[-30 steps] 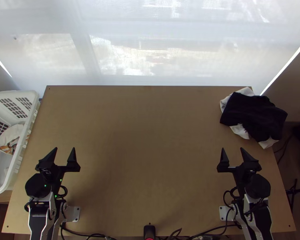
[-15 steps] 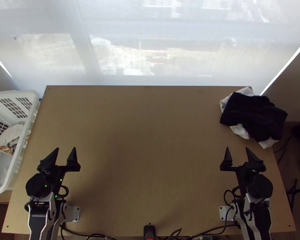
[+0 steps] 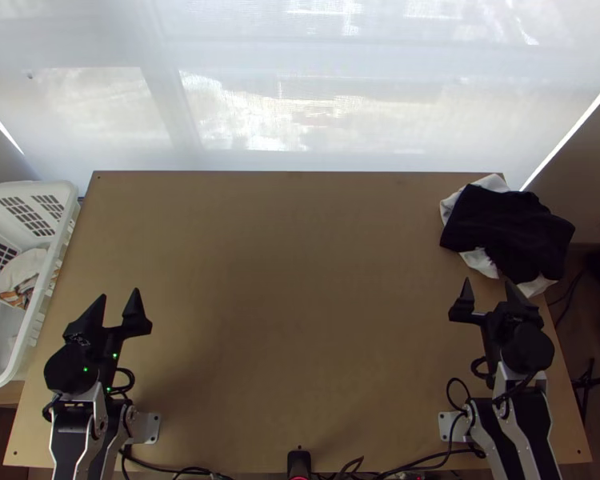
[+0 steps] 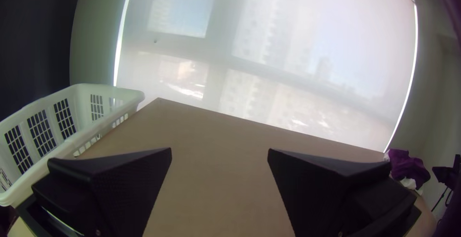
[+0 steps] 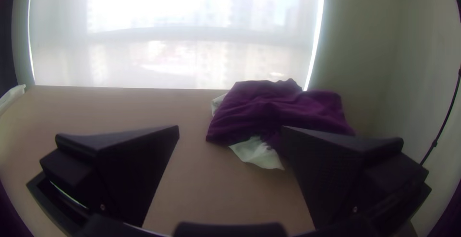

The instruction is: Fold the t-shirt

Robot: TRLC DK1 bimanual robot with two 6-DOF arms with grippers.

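Note:
My left gripper [image 3: 120, 306] stands open above the table's left front part, nothing between its fingers. My right gripper [image 3: 490, 294] is also open, just short of the cloth pile at the far right. That pile is a bunched dark cloth [image 3: 504, 228] lying over a white cloth [image 3: 480, 262], and it hangs past the table's right edge. In the left wrist view the left gripper [image 4: 219, 151] has its fingers wide apart. In the right wrist view the right gripper [image 5: 230, 129] is spread, and the cloth, purple there [image 5: 269, 110], lies beyond it, partly behind one finger.
A white slatted basket [image 3: 56, 264] with some cloth [image 3: 20, 276] in it stands along the left edge of the table [image 3: 292, 280]. A pale blind hangs behind the far edge. Cables and a small black device [image 3: 298, 464] are at the near edge.
The right gripper has moved up the picture and a little to the right, closer to the cloth pile. The left gripper has shifted slightly up and to the left. The cloths lie as before.

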